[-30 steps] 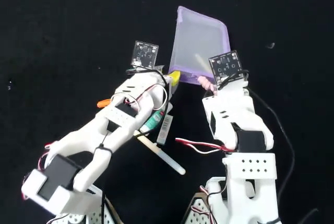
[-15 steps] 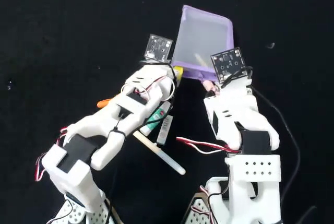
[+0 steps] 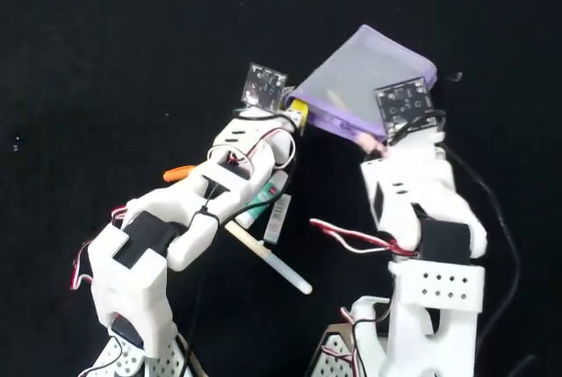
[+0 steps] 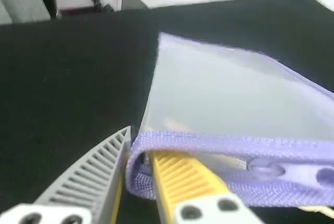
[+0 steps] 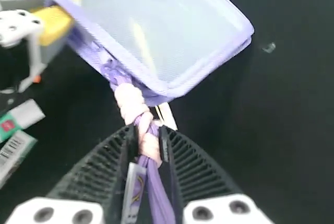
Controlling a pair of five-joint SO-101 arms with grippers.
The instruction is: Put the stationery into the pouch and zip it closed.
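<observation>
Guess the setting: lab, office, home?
Probably a robotics lab bench: a table draped in black, the left arm and right arm mounted side by side with exposed servo wiring, and a purple pouch as test prop.

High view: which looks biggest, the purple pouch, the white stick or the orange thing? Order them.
1. purple pouch
2. white stick
3. orange thing, partly hidden under an arm, so unsure.
</observation>
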